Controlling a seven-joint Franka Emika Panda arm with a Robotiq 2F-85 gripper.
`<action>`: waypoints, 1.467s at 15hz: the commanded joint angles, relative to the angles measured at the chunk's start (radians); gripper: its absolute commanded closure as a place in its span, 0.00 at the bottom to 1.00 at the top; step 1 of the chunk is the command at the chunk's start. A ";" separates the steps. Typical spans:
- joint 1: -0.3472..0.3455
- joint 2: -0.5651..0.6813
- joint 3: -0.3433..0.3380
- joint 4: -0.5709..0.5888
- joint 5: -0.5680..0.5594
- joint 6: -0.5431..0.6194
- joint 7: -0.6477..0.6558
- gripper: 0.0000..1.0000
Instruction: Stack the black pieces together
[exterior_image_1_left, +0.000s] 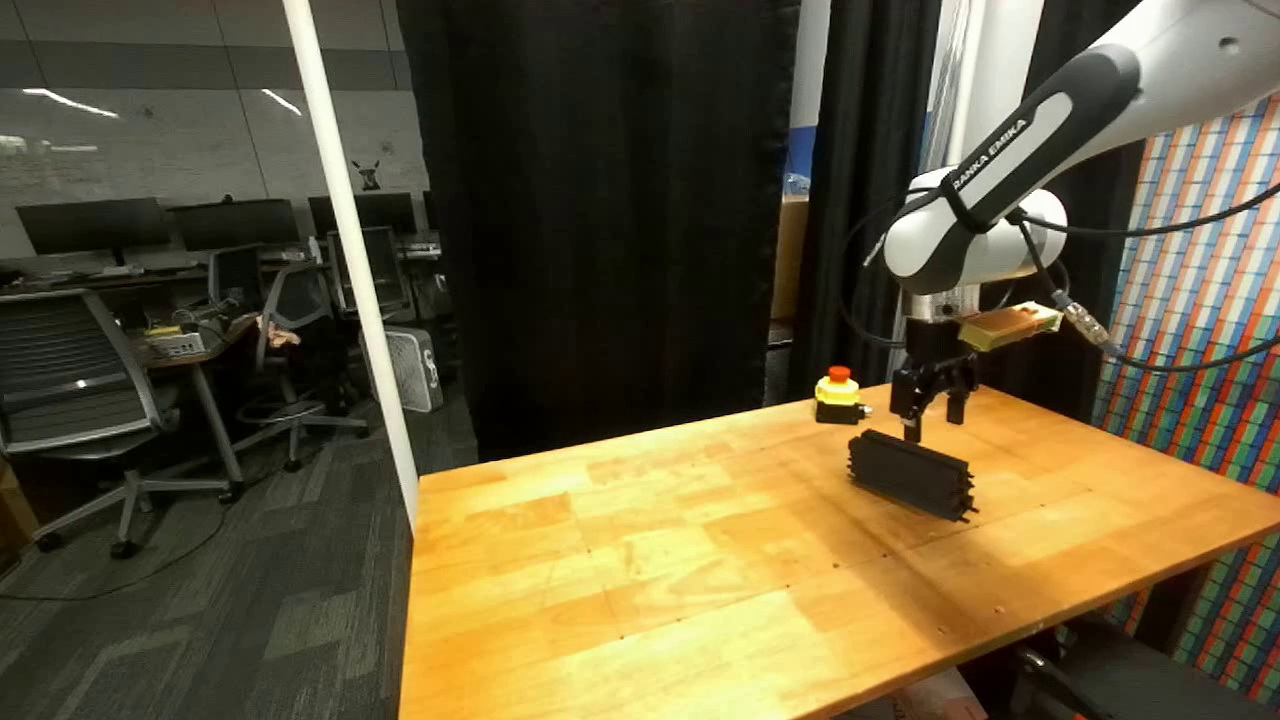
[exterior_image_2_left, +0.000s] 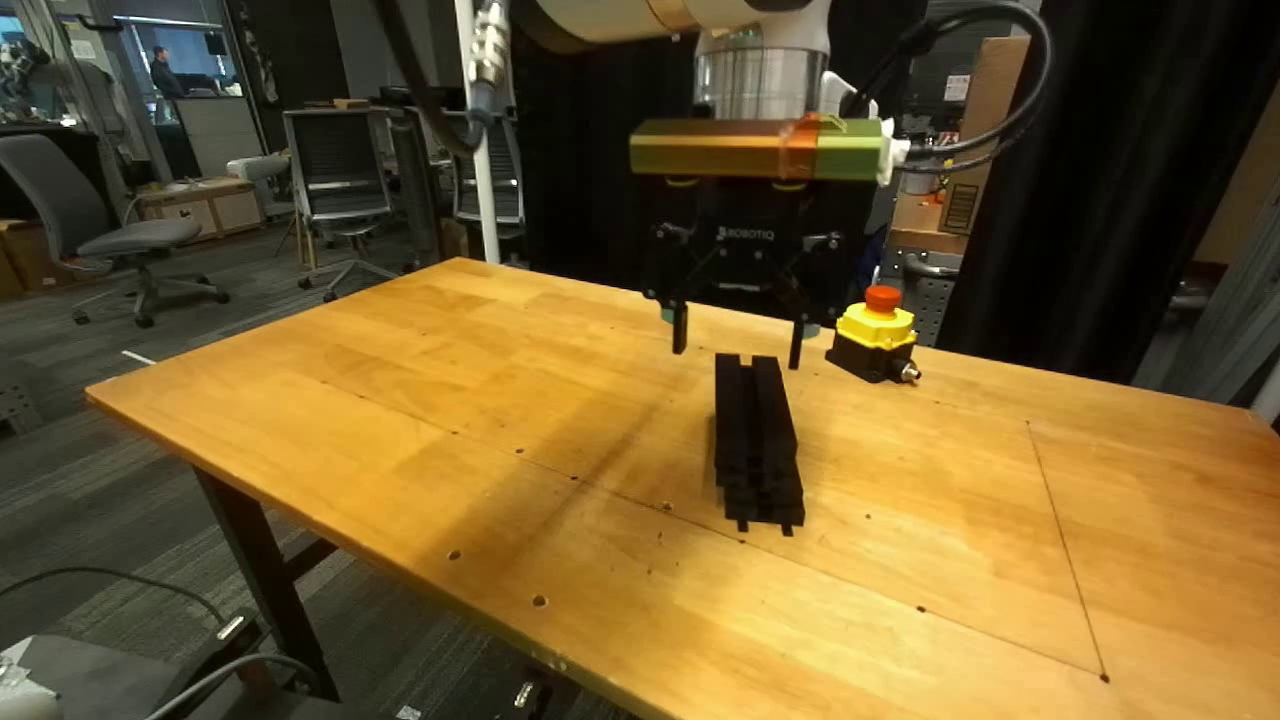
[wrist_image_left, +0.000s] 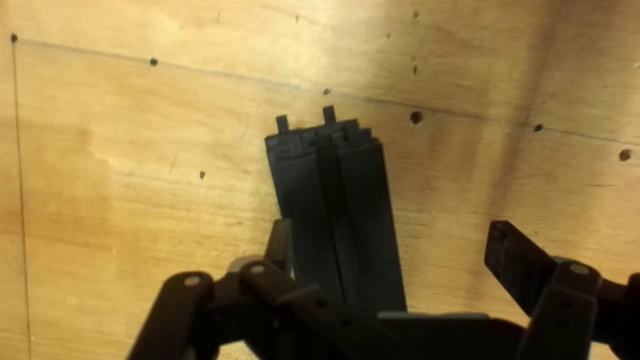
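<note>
Black on pale wood: hovering over the pieces (exterior_image_1_left: 908, 473), piled well in from the edges of the desk (exterior_image_1_left: 600, 600) and looking not quite flush. Holding the fingers (wrist_image_left: 515, 265) spread, gripping nothing. Seeming off-centre, with less room on the side of the button (exterior_image_2_left: 875, 336) near the far edge; when lowering, possibly clipping the top and skewing or toppling the pile.

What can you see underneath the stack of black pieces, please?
The stack of black pieces rests on the wooden table, which shows around its base. The area directly beneath is covered, so whatever may be there cannot be seen.
</note>
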 joint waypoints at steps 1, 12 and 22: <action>0.037 -0.243 0.038 -0.123 -0.033 -0.142 0.141 0.00; 0.219 -0.725 0.297 -0.203 -0.045 -0.525 0.375 0.00; 0.262 -0.894 0.238 -0.273 -0.024 -0.507 0.281 0.00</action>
